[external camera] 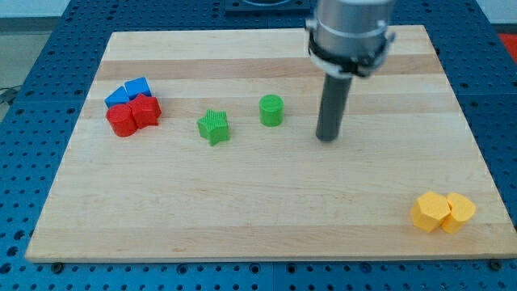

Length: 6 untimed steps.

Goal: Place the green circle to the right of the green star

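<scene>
The green star (214,127) lies on the wooden board left of centre. The green circle (271,111) stands to the star's right and slightly toward the view's top, apart from it. My tip (327,137) rests on the board to the right of the green circle, with a clear gap between them. The rod rises toward the view's top into the grey arm housing.
Two blue blocks (129,92) and two red blocks (134,115) cluster at the view's left. Two yellow blocks (442,212) sit at the bottom right near the board's edge (266,259). A blue perforated table surrounds the board.
</scene>
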### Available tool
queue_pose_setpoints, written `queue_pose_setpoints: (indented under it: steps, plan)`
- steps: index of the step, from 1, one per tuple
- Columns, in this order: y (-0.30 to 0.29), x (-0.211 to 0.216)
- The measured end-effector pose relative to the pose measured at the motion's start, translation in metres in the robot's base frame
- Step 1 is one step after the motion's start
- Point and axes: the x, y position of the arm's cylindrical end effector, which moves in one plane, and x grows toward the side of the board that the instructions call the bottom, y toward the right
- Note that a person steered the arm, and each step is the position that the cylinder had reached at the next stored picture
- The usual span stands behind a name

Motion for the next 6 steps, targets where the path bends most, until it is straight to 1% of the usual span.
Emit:
queue_pose_setpoints:
  steps: [1,2,3,4,6]
  plan:
    - [-0.002,-0.034]
    - [-0.025,-0.049]
    - [-0.060,-0.046]
    - [-0.076,-0.025]
    - [-0.095,-0.031]
